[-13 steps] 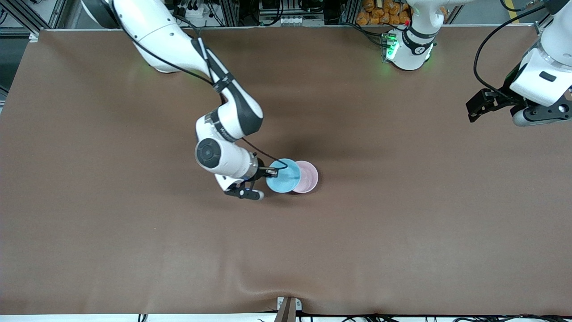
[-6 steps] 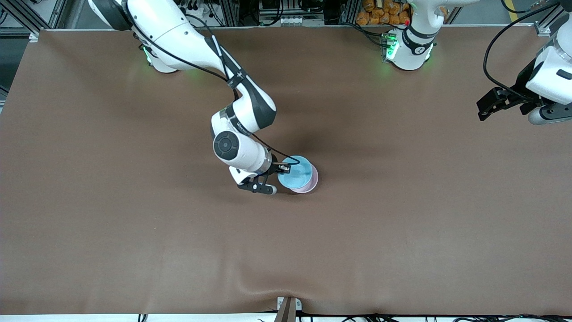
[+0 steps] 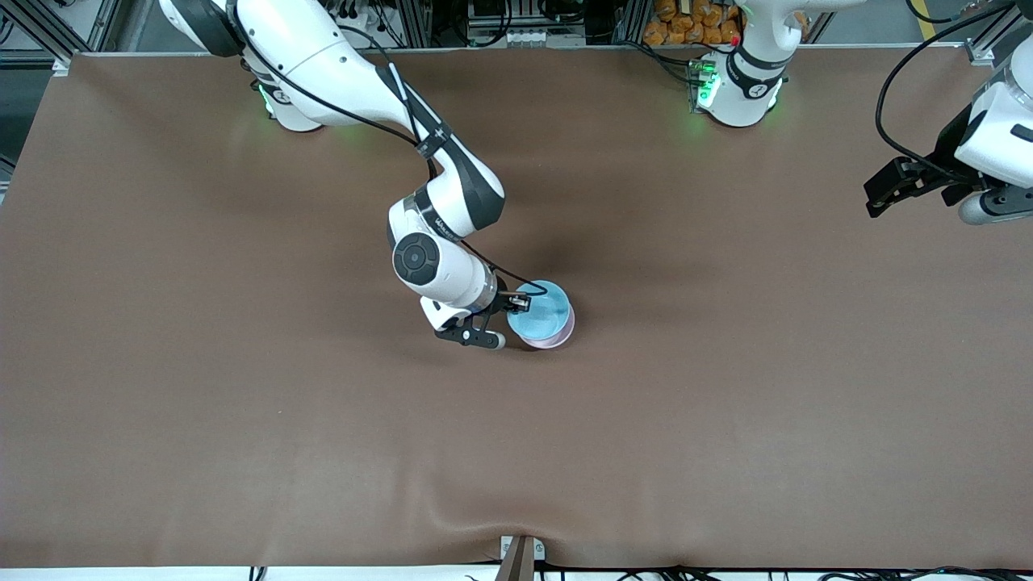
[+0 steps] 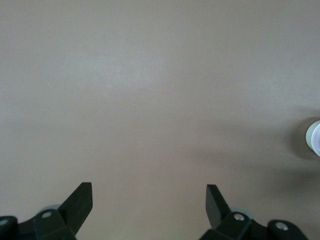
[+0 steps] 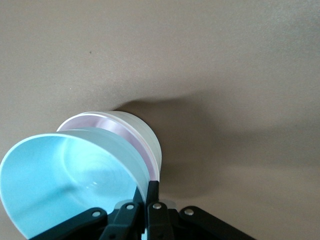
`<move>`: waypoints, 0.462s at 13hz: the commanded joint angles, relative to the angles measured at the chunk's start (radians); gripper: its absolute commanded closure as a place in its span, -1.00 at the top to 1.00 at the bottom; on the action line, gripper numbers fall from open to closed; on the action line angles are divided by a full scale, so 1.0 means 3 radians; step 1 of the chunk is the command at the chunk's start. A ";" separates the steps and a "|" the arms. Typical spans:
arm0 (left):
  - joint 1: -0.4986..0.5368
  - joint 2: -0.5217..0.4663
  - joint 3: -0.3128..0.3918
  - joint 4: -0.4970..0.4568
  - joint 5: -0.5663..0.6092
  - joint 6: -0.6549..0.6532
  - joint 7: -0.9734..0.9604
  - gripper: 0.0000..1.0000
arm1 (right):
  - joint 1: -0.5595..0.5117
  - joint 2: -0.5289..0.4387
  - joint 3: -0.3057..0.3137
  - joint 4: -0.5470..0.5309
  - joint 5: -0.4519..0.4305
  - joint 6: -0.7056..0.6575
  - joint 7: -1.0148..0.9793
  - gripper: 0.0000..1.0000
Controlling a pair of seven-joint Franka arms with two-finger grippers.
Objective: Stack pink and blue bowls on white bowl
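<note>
My right gripper (image 3: 517,303) is shut on the rim of the light blue bowl (image 3: 539,313) and holds it tilted over the pink bowl (image 3: 558,340), covering most of it. In the right wrist view the fingers (image 5: 149,187) pinch the blue bowl's (image 5: 65,175) wall. The pink bowl (image 5: 122,125) sits nested in the white bowl (image 5: 152,142), whose outer wall shows. In the front view the white bowl is hidden. My left gripper (image 3: 876,198) is open and empty, waiting up over the left arm's end of the table; its view shows its fingertips (image 4: 149,192) wide apart.
The brown table cloth (image 3: 242,403) lies bare around the bowls, with a small wrinkle at its edge nearest the front camera. A pale round thing (image 4: 315,138) shows at the edge of the left wrist view.
My right gripper has carried the blue bowl from beside the pink bowl to over it, toward the left arm's end. The left gripper has shifted slightly outward.
</note>
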 commanded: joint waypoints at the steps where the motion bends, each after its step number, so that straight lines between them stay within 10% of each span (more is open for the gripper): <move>1: -0.0019 0.0002 -0.0087 0.0047 -0.0051 -0.0058 -0.0114 1.00 | 0.0046 0.0081 -0.0034 0.0122 0.0005 -0.0002 0.0049 -0.12; 2: -0.0019 0.0007 -0.0093 0.0042 -0.0051 -0.0063 -0.0114 1.00 | 0.0061 0.0081 -0.0039 0.0112 0.0015 -0.0002 0.0065 0.99; 6: -0.0024 0.0038 -0.0098 0.0042 -0.0041 -0.0063 -0.0124 1.00 | 0.0072 0.0076 -0.0034 0.0112 0.0040 -0.0017 0.0070 1.00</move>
